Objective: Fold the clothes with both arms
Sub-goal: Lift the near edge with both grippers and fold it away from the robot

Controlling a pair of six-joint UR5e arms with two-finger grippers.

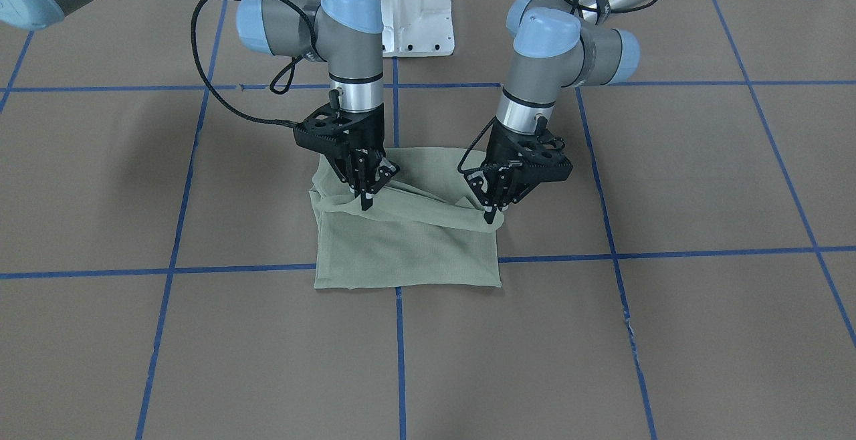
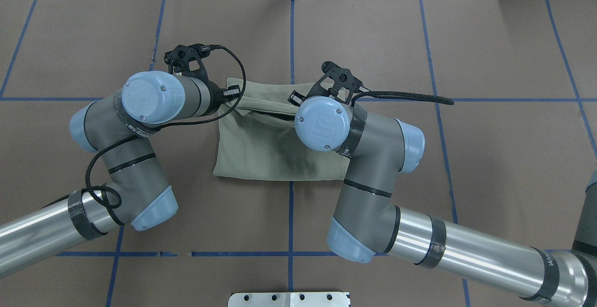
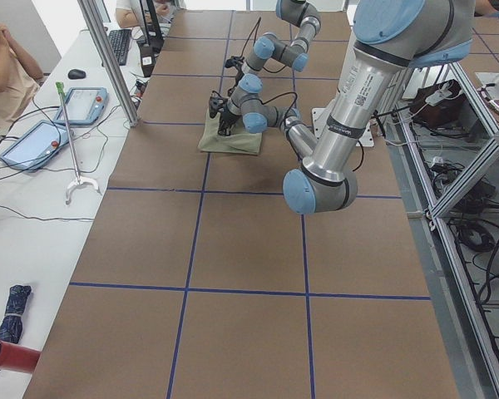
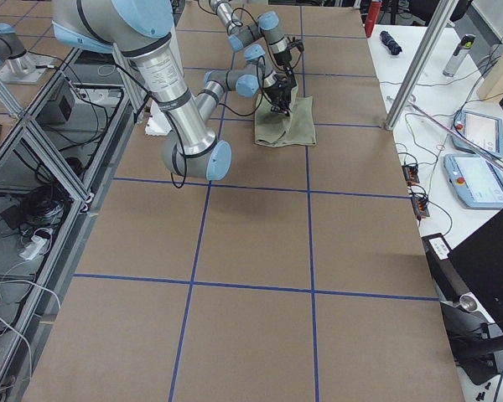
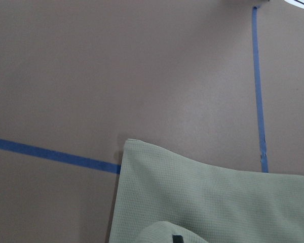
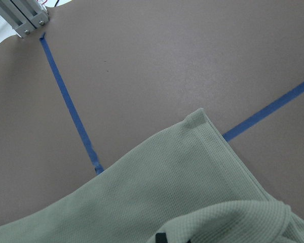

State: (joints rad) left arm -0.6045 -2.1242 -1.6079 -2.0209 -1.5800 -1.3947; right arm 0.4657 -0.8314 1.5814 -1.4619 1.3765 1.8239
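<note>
The sage-green shirt [image 1: 408, 253] lies folded into a rough rectangle at the middle of the brown table, also seen from overhead [image 2: 261, 153]. My left gripper [image 1: 493, 214] is shut on the raised fabric edge at one side of the shirt. My right gripper [image 1: 366, 200] is shut on the same raised edge at the other side. The pinched layer hangs in a sagging fold between them, above the flat lower layer. Each wrist view shows flat shirt [image 5: 218, 202] [image 6: 167, 187] with a bunched fold at the bottom. Overhead, the wrists hide the fingertips.
The white pedestal base [image 1: 408, 5] stands behind the shirt on the robot's side. Blue tape lines [image 1: 394, 333] grid the table. An operators' bench with tablets [image 3: 41, 141], a metal post [image 3: 108, 62] and a seated person [image 3: 4, 58] lies beyond the far edge.
</note>
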